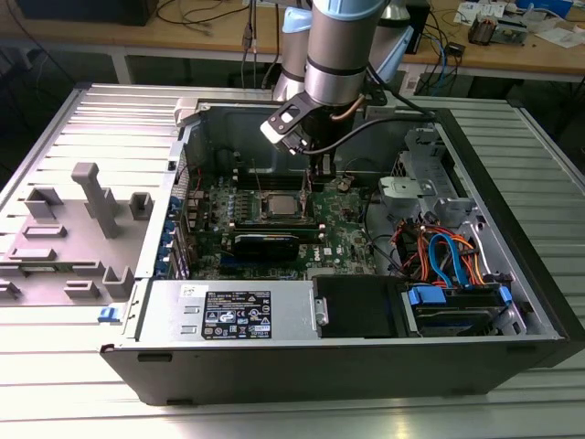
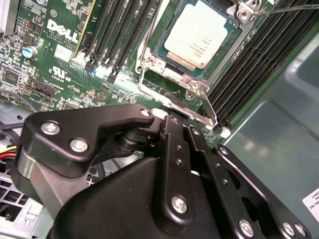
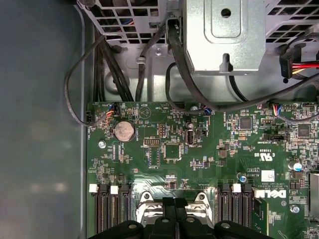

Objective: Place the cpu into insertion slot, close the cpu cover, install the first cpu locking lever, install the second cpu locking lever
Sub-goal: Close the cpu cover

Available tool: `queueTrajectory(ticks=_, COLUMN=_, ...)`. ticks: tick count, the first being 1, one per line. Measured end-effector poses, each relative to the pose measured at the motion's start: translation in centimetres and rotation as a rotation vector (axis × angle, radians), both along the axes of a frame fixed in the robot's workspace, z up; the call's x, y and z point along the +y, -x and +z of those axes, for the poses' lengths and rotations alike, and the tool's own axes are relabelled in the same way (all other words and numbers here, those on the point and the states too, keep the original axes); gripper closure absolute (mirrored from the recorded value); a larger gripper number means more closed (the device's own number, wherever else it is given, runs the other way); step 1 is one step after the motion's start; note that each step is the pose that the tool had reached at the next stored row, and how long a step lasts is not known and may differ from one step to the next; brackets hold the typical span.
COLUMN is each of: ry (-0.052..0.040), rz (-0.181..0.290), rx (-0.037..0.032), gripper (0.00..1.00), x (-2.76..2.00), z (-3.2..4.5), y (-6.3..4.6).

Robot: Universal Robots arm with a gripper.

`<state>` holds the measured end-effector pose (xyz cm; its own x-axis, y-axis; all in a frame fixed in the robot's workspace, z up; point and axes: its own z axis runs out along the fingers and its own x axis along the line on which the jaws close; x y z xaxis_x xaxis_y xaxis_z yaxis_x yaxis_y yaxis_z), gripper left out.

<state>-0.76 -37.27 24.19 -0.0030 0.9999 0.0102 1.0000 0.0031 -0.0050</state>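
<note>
Silver-topped cpu (image 2: 199,35) seated in slot (image 2: 160,50), cover (image 2: 192,79) still raised.
Black fingers (image 2: 172,142) closed together just beside the lever (image 2: 174,99) along the socket's edge, over the green board (image 3: 199,164).

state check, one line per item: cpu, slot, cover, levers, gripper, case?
cpu: seated in the insertion slot
insertion slot: filled by the cpu
cpu cover: open, raised off the cpu
locking levers: cannot tell whether latched
gripper: shut, close to the socket's edge
computer case: side open, board exposed
</note>
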Motion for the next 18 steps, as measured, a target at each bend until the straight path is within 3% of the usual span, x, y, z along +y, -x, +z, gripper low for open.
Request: queueTrajectory(ticks=18, ry=0.0, rz=0.0, rx=0.0003, gripper=0.89, x=0.0, z=-0.1, y=0.6)
